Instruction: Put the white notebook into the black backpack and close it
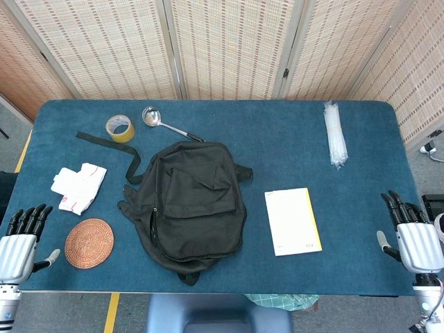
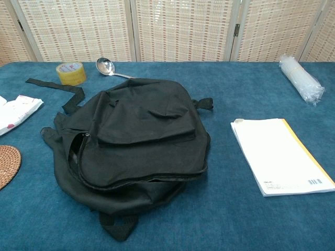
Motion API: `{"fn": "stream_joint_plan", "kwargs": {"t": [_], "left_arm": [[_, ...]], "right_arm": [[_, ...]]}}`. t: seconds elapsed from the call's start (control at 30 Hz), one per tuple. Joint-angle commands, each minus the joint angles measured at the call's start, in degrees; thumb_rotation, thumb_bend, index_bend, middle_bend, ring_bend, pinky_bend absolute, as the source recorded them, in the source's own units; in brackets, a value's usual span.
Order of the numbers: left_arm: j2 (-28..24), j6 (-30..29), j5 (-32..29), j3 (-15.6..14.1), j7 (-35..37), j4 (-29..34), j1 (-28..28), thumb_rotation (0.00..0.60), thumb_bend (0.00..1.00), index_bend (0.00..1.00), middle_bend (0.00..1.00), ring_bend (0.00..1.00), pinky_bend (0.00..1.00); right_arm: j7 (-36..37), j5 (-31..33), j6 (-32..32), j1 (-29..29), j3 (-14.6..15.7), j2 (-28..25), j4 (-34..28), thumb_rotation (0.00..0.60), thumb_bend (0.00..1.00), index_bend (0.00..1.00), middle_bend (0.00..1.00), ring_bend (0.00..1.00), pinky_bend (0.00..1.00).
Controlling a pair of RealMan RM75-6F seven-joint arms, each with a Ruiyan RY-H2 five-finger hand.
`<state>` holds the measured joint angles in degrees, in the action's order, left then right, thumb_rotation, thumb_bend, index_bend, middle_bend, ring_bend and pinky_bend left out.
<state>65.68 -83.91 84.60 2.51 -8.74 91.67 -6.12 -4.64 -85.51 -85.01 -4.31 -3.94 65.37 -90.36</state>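
The black backpack lies flat in the middle of the blue table, its zipper running along the near and left side. To its right lies the white notebook with a yellow spine edge, flat and apart from the bag. My left hand hovers above the table's near left corner with fingers apart, holding nothing. My right hand hovers above the near right corner, fingers spread and empty, well right of the notebook. Neither hand shows in the chest view.
A yellow tape roll and a metal ladle lie behind the bag. A white cloth packet and a round woven coaster sit to the left. A bundle of clear plastic lies at the far right.
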Motion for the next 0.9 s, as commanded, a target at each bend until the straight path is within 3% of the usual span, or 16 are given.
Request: {"fn": "stream_joint_plan", "kwargs": {"t": [0.03,0.5,0.9], "left_arm": [[0.19,0.03,0.01,0.02,-0.09,-0.18,-0.06,0.600,0.26,0.10,0.09,0.09,0.00],[0.52,-0.63,0.66,-0.01,-0.64,0.07,-0.09,0.600,0.26,0.11,0.09,0.09,0.00],[0.42,-0.52,0.65,-0.04,-1.36,0.80,-0.20,0.600,0.26,0.11,0.09,0.10,0.00]], "right_arm": [[0.15,-0.15,0.12,-0.10,0.03,0.00,0.15,0.600,0.44,0.00,0.08,0.22,0.17],[1.77,-1.60,1.82,-1.39,0.53,0.09,1.77,0.600,0.44,0.00,0.09,0.23,0.18],[2.15,-4.36,7.79,-6.17,1.23,1.94,5.94,0.600,0.44,0.03,0.13,0.26,0.19]]}}
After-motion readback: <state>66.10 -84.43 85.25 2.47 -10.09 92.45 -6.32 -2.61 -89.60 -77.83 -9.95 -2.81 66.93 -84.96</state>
